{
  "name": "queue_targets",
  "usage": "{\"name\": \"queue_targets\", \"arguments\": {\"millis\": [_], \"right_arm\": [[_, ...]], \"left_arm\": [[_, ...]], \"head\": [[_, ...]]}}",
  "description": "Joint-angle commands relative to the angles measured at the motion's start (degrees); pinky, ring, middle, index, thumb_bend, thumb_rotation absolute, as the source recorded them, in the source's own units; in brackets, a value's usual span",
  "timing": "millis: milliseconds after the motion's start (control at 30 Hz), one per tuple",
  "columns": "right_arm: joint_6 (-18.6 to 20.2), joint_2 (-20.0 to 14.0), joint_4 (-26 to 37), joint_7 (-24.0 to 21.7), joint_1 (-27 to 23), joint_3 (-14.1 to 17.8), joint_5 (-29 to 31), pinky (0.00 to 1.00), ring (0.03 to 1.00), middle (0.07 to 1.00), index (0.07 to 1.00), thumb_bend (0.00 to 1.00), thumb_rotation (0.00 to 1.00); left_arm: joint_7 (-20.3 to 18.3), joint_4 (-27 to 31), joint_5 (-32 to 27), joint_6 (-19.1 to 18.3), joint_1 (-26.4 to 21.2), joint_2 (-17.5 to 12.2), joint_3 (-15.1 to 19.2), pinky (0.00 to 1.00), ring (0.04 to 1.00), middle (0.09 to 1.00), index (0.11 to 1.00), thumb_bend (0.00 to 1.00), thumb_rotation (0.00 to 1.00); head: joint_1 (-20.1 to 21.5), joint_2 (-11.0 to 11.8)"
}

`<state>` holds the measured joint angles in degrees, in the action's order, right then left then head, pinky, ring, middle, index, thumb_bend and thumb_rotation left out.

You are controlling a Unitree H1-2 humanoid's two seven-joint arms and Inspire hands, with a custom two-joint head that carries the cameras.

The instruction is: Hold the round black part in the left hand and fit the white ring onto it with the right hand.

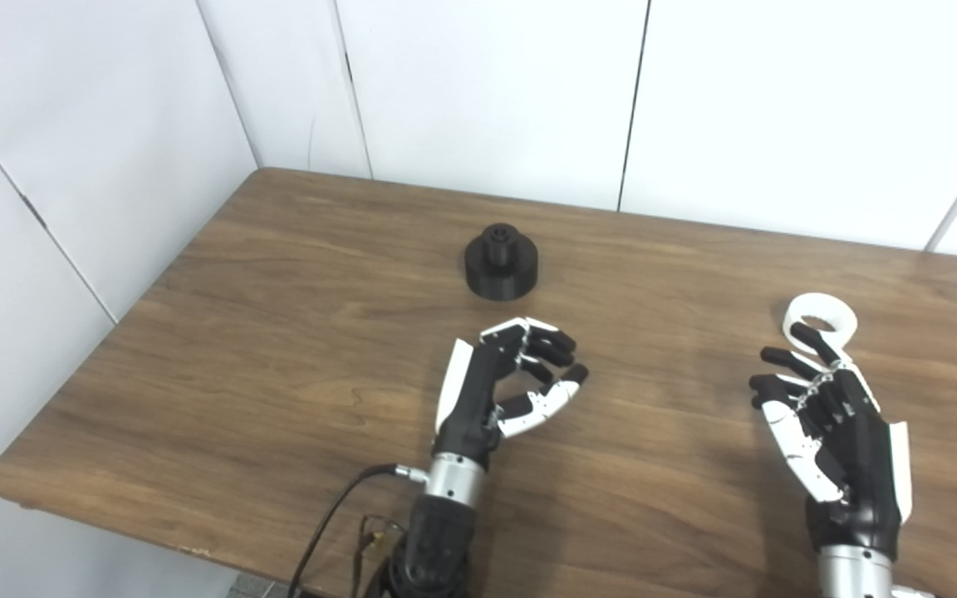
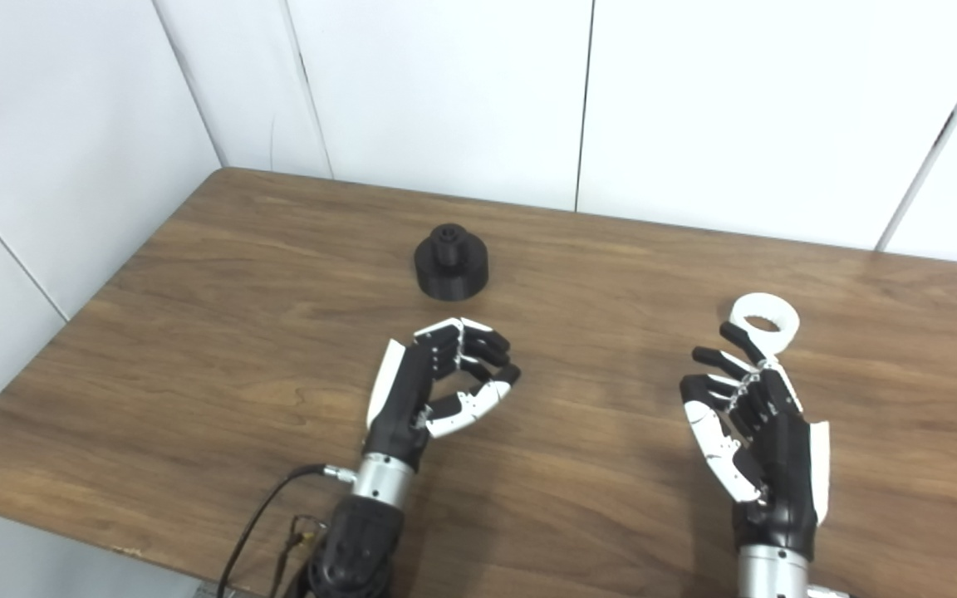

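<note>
The round black part (image 1: 502, 264) stands on the wooden table (image 1: 279, 332), a wide disc with a small hub on top. My left hand (image 1: 505, 384) hovers just in front of it, fingers curled but apart, holding nothing. The white ring (image 1: 819, 320) lies flat on the table at the right. My right hand (image 1: 827, 423) is just in front of the ring, open and empty, its fingertips (image 1: 802, 334) reaching the ring's near edge. Whether they touch it I cannot tell.
White wall panels (image 1: 487, 83) stand behind the table and along its left side. The table's front edge (image 1: 154, 540) runs at the lower left. A black cable (image 1: 329, 515) hangs beside the left forearm.
</note>
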<state>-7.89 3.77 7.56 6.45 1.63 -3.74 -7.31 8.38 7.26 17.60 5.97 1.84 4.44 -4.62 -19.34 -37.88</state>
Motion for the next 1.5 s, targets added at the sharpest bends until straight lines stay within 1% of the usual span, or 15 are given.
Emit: {"name": "queue_targets", "arguments": {"millis": [0, 67, 100, 133, 167, 200, 300, 433, 567, 733, 833, 933, 1067, 1300, 1467], "right_arm": [[-2.03, -0.48, -1.55, 0.0, 0.82, 0.52, -0.08, 0.5, 0.578, 0.676, 0.785, 0.49, 0.37], [-2.17, -0.54, -1.68, 0.07, 0.79, 0.56, -0.23, 0.5, 0.576, 0.675, 0.784, 0.49, 0.36], [-2.11, -0.56, -1.71, 0.1, 0.8, 0.57, -0.3, 0.5, 0.577, 0.675, 0.785, 0.49, 0.37], [-2.05, -0.57, -1.73, 0.13, 0.81, 0.58, -0.37, 0.51, 0.579, 0.677, 0.787, 0.49, 0.37], [-2.01, -0.56, -1.76, 0.13, 0.81, 0.58, -0.36, 0.51, 0.58, 0.677, 0.788, 0.49, 0.37], [-2.01, -0.56, -1.77, 0.12, 0.82, 0.58, -0.35, 0.51, 0.579, 0.677, 0.787, 0.49, 0.37], [-2.0, -0.46, -1.76, 0.04, 0.86, 0.61, -0.13, 0.51, 0.579, 0.677, 0.786, 0.5, 0.37], [-1.97, -0.41, -1.82, 0.07, 0.81, 0.6, -0.18, 0.51, 0.585, 0.682, 0.787, 0.5, 0.38], [-2.03, -0.5, -2.06, -0.08, 0.74, 0.62, 0.08, 0.51, 0.583, 0.682, 0.79, 0.49, 0.38], [-2.05, -0.6, -2.17, 0.04, 0.67, 0.61, -0.25, 0.51, 0.581, 0.682, 0.791, 0.5, 0.39], [-2.1, -0.7, -2.2, -0.13, 0.56, 0.78, 0.15, 0.51, 0.58, 0.679, 0.789, 0.5, 0.39], [-1.94, -0.75, -2.2, -0.19, 0.57, 0.93, 0.51, 0.51, 0.579, 0.677, 0.788, 0.5, 0.38], [-2.1, -0.76, -2.36, -0.2, 0.63, 0.97, 0.66, 0.5, 0.574, 0.68, 0.79, 0.5, 0.37], [-2.27, -0.93, -2.36, -0.41, 0.66, 0.99, 1.03, 0.51, 0.576, 0.684, 0.798, 0.5, 0.38], [-2.01, -1.08, -2.23, -0.4, 0.7, 0.98, 0.86, 0.51, 0.57, 0.684, 0.797, 0.49, 0.38]], "left_arm": [[-1.05, 3.21, 2.22, -0.68, -2.32, -1.78, -0.25, 0.51, 0.628, 0.682, 0.498, 0.49, 0.07], [-1.66, 4.16, 4.5, -1.87, -2.62, -3.29, -0.61, 0.54, 0.656, 0.715, 0.498, 0.49, 0.08], [-1.78, 4.62, 6.25, -2.54, -2.82, -3.99, -0.74, 0.56, 0.674, 0.73, 0.599, 0.52, 0.19], [-1.81, 4.94, 7.44, -3.03, -2.96, -4.46, -0.87, 0.58, 0.692, 0.741, 0.662, 0.55, 0.26], [-1.83, 5.41, 8.91, -3.71, -3.14, -4.97, -0.97, 0.6, 0.705, 0.747, 0.692, 0.58, 0.3], [-1.87, 5.92, 10.35, -4.45, -3.3, -5.43, -1.08, 0.61, 0.715, 0.752, 0.701, 0.61, 0.31], [-2.2, 7.36, 14.14, -6.36, -3.96, -6.89, -1.27, 0.62, 0.732, 0.763, 0.717, 0.65, 0.31], [-2.91, 8.55, 16.9, -8.37, -5.31, -8.55, -0.98, 0.61, 0.727, 0.765, 0.721, 0.68, 0.3], [-3.79, 9.17, 18.88, -10.14, -6.89, -10.29, -0.23, 0.63, 0.744, 0.777, 0.731, 0.68, 0.32], [-4.08, 8.44, 19.97, -11.27, -8.79, -11.85, 0.52, 0.64, 0.76, 0.796, 0.75, 0.67, 0.29], [-4.03, 7.56, 21.91, -12.24, -10.46, -13.35, 0.68, 0.65, 0.78, 0.815, 0.768, 0.67, 0.29], [-4.16, 6.39, 23.41, -13.37, -12.41, -14.62, 1.03, 0.67, 0.806, 0.85, 0.803, 0.69, 0.31], [-3.26, 3.66, 25.21, -13.72, -15.22, -16.41, 1.01, 0.67, 0.809, 0.853, 0.818, 0.72, 0.32], [-3.26, -0.41, 27.59, -15.49, -19.4, -18.51, 0.9, 0.69, 0.84, 0.88, 0.849, 0.74, 0.38], [-4.52, -3.03, 28.19, -18.36, -21.76, -19.39, 0.67, 0.59, 0.765, 0.852, 0.836, 0.75, 0.43]], "head": [[-0.07, -0.03], [-0.07, -0.03], [0.0, 0.16], [0.0, 0.16], [0.1, 0.18], [0.1, 0.18], [-0.02, 0.2], [-0.02, 0.26], [-0.11, 0.25], [0.01, 0.43], [0.14, 0.61], [0.14, 0.72], [0.11, 0.73], [0.26, 0.64], [0.71, 0.7]]}}
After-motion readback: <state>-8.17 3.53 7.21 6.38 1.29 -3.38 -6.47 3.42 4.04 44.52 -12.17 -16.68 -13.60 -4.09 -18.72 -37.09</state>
